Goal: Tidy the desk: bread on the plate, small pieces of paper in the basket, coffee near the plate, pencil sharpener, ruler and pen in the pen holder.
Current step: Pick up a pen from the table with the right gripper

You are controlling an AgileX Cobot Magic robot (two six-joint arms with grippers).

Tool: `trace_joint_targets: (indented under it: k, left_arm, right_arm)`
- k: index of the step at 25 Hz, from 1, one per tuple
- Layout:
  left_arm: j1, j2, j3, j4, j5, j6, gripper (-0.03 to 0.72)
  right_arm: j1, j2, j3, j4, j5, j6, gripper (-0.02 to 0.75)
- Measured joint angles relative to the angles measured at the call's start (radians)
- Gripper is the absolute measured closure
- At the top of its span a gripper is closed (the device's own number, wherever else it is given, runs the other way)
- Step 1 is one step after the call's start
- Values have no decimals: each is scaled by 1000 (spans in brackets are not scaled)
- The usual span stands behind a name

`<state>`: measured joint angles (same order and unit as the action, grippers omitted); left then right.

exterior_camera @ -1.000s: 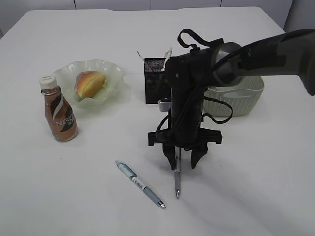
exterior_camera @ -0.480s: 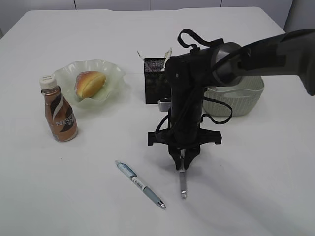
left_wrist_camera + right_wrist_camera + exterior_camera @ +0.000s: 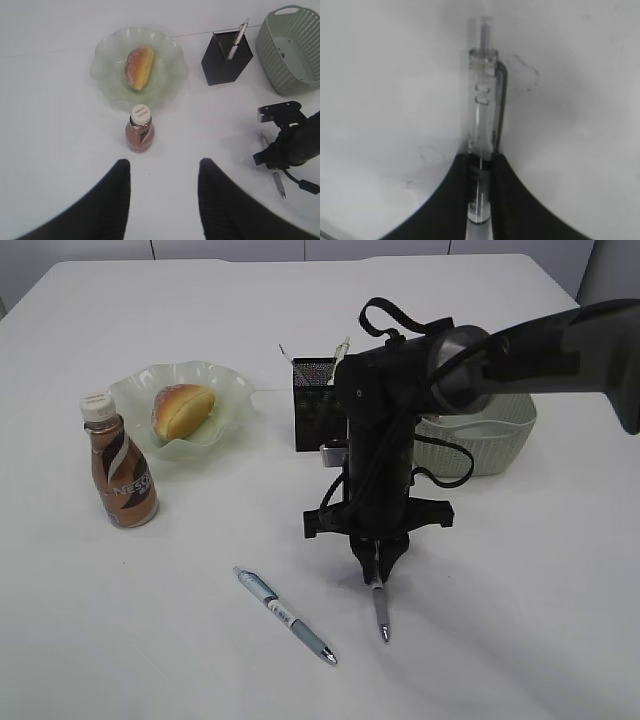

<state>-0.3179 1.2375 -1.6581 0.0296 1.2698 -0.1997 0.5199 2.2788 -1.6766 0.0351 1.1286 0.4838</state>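
My right gripper is shut on a grey pen at the table's front middle; the right wrist view shows the pen's clear barrel sticking out past the fingers. A second, blue-and-white pen lies on the table to its left. The bread sits on the pale green plate. The coffee bottle stands in front of the plate. The black pen holder holds a pen. My left gripper is open and empty, high above the table.
A pale green basket stands right of the pen holder, partly hidden behind my right arm. It also shows in the left wrist view, with something small inside.
My right gripper has closed on the grey pen. The pen's tip has shifted a little to the right and lifted at the gripper end.
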Motion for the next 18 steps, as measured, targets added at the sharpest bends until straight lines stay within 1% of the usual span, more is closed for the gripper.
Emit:
trace_joint_targets:
  k: [7, 9, 14, 18]
  left_arm:
    - [0, 0, 0, 13, 0, 0, 363]
    - [0, 0, 0, 17, 0, 0, 363]
    - [0, 0, 0, 18, 0, 0, 363]
    - [0, 0, 0, 18, 0, 0, 363]
  right_arm:
    - [0, -10, -27, -35, 27, -72, 658]
    - [2, -31, -27, -72, 27, -78, 658]
    - [27, -91, -27, -165, -20, -114, 658]
    - [53, -134, -27, -175, -86, -161, 658]
